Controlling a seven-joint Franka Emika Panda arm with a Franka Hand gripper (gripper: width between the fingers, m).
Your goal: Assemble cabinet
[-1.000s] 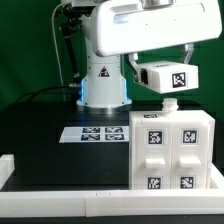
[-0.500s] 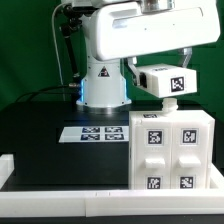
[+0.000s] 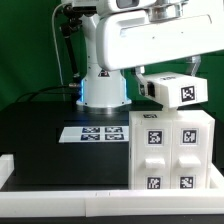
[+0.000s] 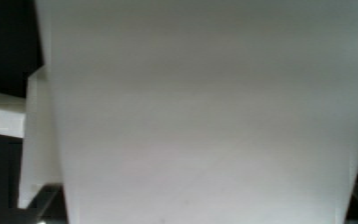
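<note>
The white cabinet (image 3: 170, 150) stands upright on the black table at the exterior view's right, with two front panels carrying several square tags. My gripper (image 3: 172, 76) is shut on a white cabinet panel (image 3: 176, 92) with tags, and holds it tilted in the air just above the cabinet's top, apart from it. In the wrist view the panel's plain white face (image 4: 202, 110) fills nearly the whole picture and hides the fingertips and the cabinet below.
The marker board (image 3: 92, 133) lies flat on the black table to the left of the cabinet. The arm's base (image 3: 100, 88) stands behind it. A white rail (image 3: 60, 190) runs along the table's front edge, with another on the left side.
The gripper has carried the panel to the exterior view's right and a little lower, closer to the cabinet's top. The arm's upper body has swung right. The cabinet has not moved.
</note>
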